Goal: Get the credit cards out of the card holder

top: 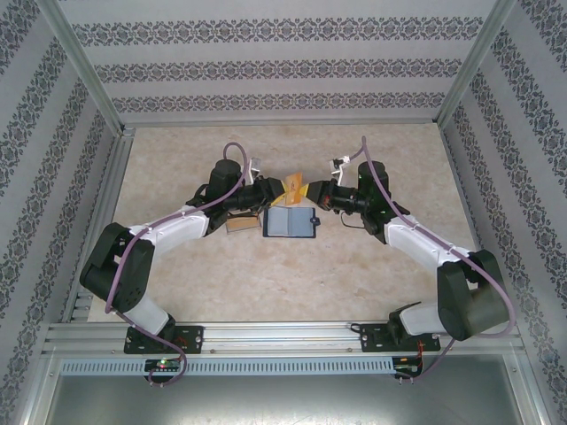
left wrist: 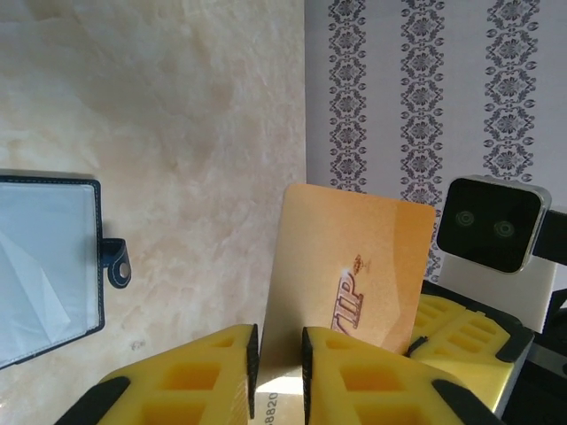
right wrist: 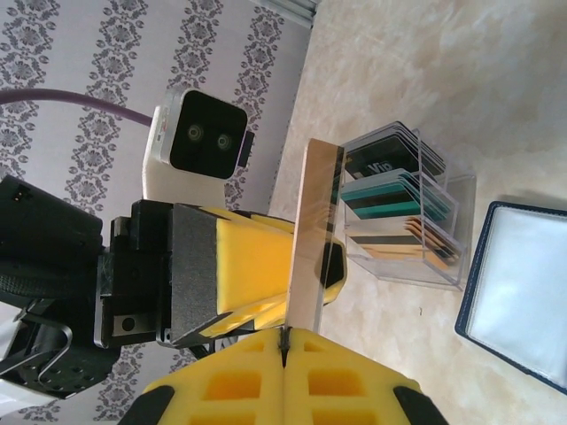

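Above the middle of the bench (top: pixel 354 283), the two arms meet tip to tip around one tan-orange card (top: pixel 292 186), which is held clear of the surface. In the left wrist view, the left gripper (left wrist: pixel 279 350) has its blocky yellow fingers closing on the card's lower edge. The card stands up between them, smooth and faintly glossy, with rounded corners and "VIP" in reddish script. The right gripper (right wrist: pixel 283 341) is gripping the same card at another edge. In its own wrist view, its two yellow fingers are pressed together, and the thin card rises edge-on from the seam between them.

The card holder (top: pixel 291 221) lies opened flat on the bench, just nearer the arm bases than the held card in the top view. It is a dark navy rectangle with a pale, clear window pocket. A small rounded closure tab (left wrist: pixel 115 263) with a round stud sticks out from one side. Whether any card sits in its pockets cannot be told.

Just beside the holder, toward the left arm, stands a clear plastic rack (right wrist: pixel 462 212) with stepped tiers. It carries other credit cards (right wrist: pixel 390 197) — a dark one marked "Vip", a teal one and a tan one, each with rounded corners. The bench top is cream with a soft marble-like mottle.
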Robot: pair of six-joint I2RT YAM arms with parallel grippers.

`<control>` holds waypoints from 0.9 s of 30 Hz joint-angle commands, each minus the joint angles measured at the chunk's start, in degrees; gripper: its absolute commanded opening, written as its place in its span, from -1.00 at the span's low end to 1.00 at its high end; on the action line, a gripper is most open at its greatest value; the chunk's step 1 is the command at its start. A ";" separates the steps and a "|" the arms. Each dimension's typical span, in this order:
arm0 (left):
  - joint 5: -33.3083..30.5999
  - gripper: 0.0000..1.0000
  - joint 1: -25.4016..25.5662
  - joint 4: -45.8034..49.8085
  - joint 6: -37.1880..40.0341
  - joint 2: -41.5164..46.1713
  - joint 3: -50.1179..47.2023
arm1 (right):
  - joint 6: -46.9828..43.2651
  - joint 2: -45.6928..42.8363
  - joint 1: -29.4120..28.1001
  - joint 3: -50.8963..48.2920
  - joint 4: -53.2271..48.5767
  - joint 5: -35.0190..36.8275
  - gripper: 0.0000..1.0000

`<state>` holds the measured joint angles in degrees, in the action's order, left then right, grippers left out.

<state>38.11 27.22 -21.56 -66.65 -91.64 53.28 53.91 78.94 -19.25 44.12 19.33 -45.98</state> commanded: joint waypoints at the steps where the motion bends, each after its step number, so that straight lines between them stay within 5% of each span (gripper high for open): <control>1: 2.13 -0.60 -0.30 -4.94 -0.98 1.85 -0.88 | 0.83 0.89 -0.18 -0.91 3.58 -1.75 -1.00; 14: 4.17 -0.61 -0.21 -9.44 -2.68 4.32 -2.57 | 0.33 2.11 -0.26 -2.02 3.70 -1.40 -1.00; 20: 4.17 -0.87 -0.18 -7.71 -1.69 6.47 -2.59 | -0.05 3.14 -0.62 -2.37 3.72 -1.16 -1.00; 27: 3.18 -1.00 -0.23 0.69 3.85 9.36 -1.39 | -1.90 3.29 -0.62 -2.52 1.39 -0.12 -0.21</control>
<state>40.07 26.57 -23.22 -66.76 -84.62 50.24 53.52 81.91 -19.38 42.19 21.34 -46.00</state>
